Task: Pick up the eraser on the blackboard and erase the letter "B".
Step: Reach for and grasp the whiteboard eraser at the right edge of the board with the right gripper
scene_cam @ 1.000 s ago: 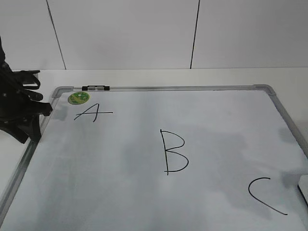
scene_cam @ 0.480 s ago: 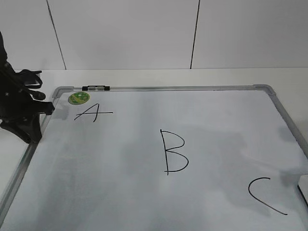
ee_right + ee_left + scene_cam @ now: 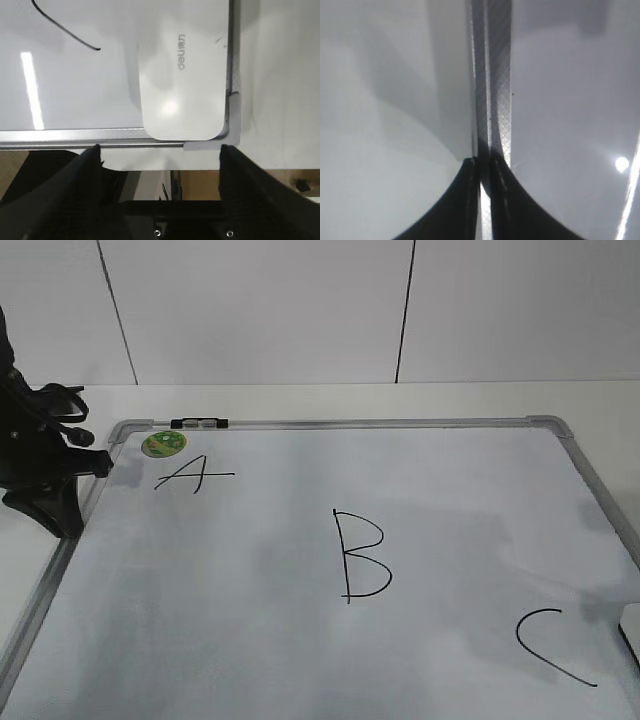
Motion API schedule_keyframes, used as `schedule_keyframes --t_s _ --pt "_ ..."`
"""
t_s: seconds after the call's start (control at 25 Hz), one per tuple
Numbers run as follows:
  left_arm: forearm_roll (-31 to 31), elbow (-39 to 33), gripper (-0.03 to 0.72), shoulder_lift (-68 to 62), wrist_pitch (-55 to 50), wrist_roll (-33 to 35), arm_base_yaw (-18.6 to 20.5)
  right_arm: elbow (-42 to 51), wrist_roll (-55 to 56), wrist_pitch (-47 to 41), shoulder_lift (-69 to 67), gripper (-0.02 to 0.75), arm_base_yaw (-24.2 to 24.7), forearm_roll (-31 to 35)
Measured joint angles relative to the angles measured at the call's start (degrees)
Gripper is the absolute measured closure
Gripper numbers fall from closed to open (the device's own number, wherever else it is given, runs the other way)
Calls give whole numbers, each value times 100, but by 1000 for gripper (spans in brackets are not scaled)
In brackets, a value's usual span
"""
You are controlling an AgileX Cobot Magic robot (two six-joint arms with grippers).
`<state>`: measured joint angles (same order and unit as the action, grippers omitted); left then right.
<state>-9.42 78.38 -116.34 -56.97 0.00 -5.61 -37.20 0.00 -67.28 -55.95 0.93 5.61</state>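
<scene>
The blackboard (image 3: 420, 490) lies flat and bears a black "A" (image 3: 193, 475), the letter "B" (image 3: 360, 555) in the middle and a "C" (image 3: 548, 645) at the lower right. The eraser (image 3: 182, 85) is a white rounded block with a grey marking and lies in the board's corner. Only its edge shows in the exterior view (image 3: 632, 625). My right gripper (image 3: 160, 149) is open just short of the eraser, one finger on each side, and is out of the exterior view. My left gripper (image 3: 60, 505) is shut and empty over the board's left frame (image 3: 495, 75).
A round green sticker (image 3: 163, 443) and a small black-and-clear marker (image 3: 199, 423) lie at the board's top left. The silver frame with its grey corner (image 3: 232, 137) runs just in front of my right fingers. The white table (image 3: 300, 400) surrounds the board.
My left gripper has closed at the board's left edge. The shadow at the board's right edge has moved a little. The letters and eraser have not moved.
</scene>
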Motion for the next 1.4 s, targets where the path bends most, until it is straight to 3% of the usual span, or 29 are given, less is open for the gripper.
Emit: schedule_keyframes --t_s 0.36,0.88,1.4 --pt "0 0 666 0 -9 0 0 0 77 437 -146 94 0 -394" --pt "-44 0 666 0 -9 0 0 0 77 1391 -271 102 0 -499" --pt "-54 0 666 0 -9 0 0 571 77 2250 -304 115 0 -499"
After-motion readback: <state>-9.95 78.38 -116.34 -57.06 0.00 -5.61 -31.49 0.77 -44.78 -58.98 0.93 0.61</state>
